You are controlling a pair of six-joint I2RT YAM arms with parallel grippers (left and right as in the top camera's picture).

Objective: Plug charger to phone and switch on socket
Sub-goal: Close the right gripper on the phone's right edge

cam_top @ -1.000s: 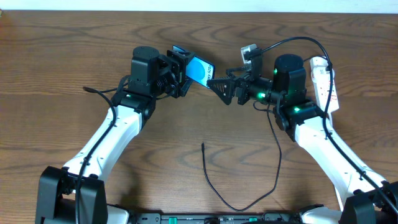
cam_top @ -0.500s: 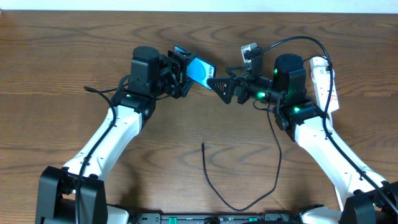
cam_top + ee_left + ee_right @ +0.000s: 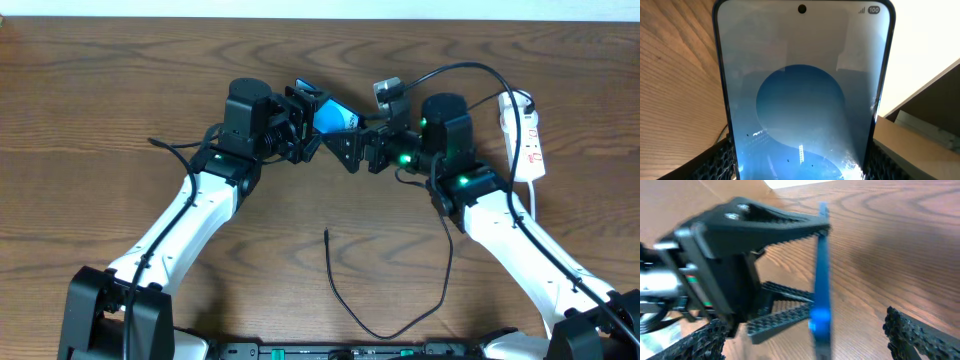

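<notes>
The left claw (image 3: 312, 120) has closed on the phone (image 3: 328, 117) and holds it off the wooden table (image 3: 100, 100), tilted. In the left wrist view the phone (image 3: 800, 100) fills the frame. It is a slim glossy slab with rounded corners, a thin dark frame and a pale screen with a blue disc. Its lower sides are clamped between two black, mesh-textured pads (image 3: 715, 162).

The right claw (image 3: 345, 148) stands wide open just beside the phone and has hold of nothing. In its own wrist view the phone (image 3: 821, 280) shows edge-on as a thin blue strip between the claw's knobbly black fingers (image 3: 920, 330). Whether they touch it cannot be told. Behind the strip is the left claw's angular black body with its toothed, ridged fingers.

The cable (image 3: 400, 322) lies loose on the wood grain in a long thin black curve nearer the robot's base. Its small tip (image 3: 327, 235) is free and well apart from the phone. The white oblong power strip (image 3: 528, 135), with red markings on it, rests flat at the far right, beyond the right arm.
</notes>
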